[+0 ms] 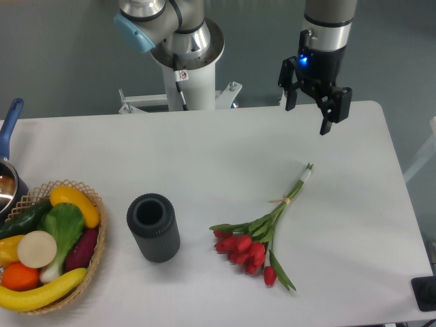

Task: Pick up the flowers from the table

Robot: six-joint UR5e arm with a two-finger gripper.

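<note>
Well below hand (309,114): flowers (262,231)

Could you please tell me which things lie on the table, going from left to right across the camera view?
Pot with a blue handle at the left edge → wicker basket of fruit and vegetables → dark ribbed cylinder → flowers, stems pointing up-right. The open gripper hangs above the table's far right.

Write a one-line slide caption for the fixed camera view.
Open pincer hangs above the white table, away from the red tulips lying beside a dark cylinder and fruit basket.
</note>
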